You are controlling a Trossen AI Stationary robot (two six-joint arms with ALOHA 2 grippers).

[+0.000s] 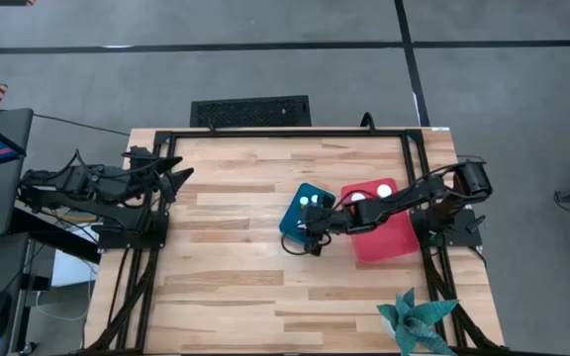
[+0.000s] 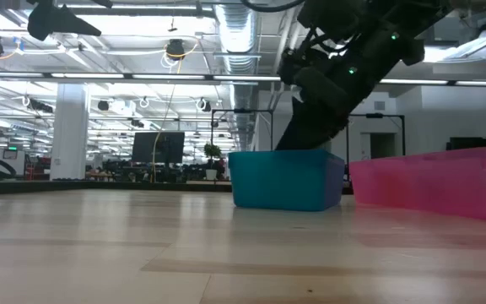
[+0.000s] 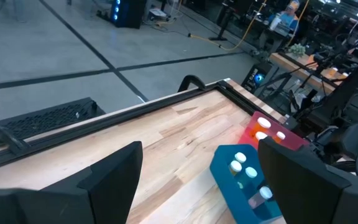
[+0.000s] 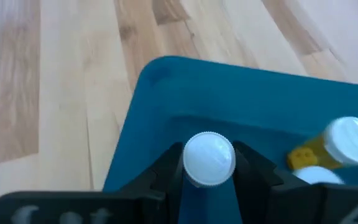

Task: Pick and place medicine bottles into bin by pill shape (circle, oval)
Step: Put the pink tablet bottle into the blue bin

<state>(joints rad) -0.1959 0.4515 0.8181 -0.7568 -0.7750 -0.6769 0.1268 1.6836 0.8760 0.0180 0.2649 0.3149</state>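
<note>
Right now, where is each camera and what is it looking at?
High: overhead, facing down; both arms, blue bin, red bin.
Low: table height, facing the room; right arm above the bins.
Left wrist: the table's side; left gripper open.
Right wrist: above the blue bin; right gripper holds a bottle.
All share the blue bin.

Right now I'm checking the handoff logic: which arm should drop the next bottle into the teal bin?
The right. Its claw already grips a white-capped bottle over the teal bin; the left claw sits open at the table's far left edge.
</note>
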